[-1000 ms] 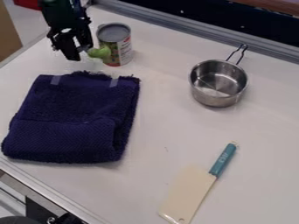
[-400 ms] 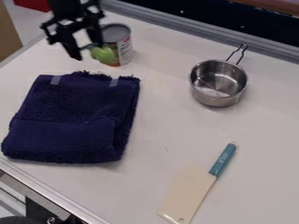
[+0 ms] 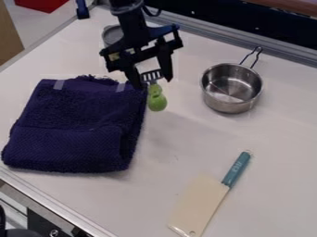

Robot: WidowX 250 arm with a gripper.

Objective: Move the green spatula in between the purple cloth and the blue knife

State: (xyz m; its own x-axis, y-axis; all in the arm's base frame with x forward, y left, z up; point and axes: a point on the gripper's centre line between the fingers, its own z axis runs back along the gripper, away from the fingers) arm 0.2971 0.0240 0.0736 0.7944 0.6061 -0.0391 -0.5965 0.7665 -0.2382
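Note:
The black gripper (image 3: 153, 82) is above the table, just off the upper right corner of the purple cloth (image 3: 74, 127). Its two fingers are closed on the slotted dark head of the green spatula (image 3: 156, 98), whose green handle points down toward the camera side. The spatula hangs beside the cloth's right edge; its exact height over the table I cannot tell. Toward the lower right lies the knife (image 3: 201, 203), flat, with a cream blade and a blue handle (image 3: 236, 169) pointing up and right.
A metal pot (image 3: 231, 88) with a wire handle stands right of the gripper. Behind the arm, a can (image 3: 112, 35) is partly hidden. A raised metal rail (image 3: 272, 50) runs along the table's back edge.
The gripper has travelled right and a little toward the camera from beside the can, carrying the spatula with it. Cloth, pot and knife have stayed put.

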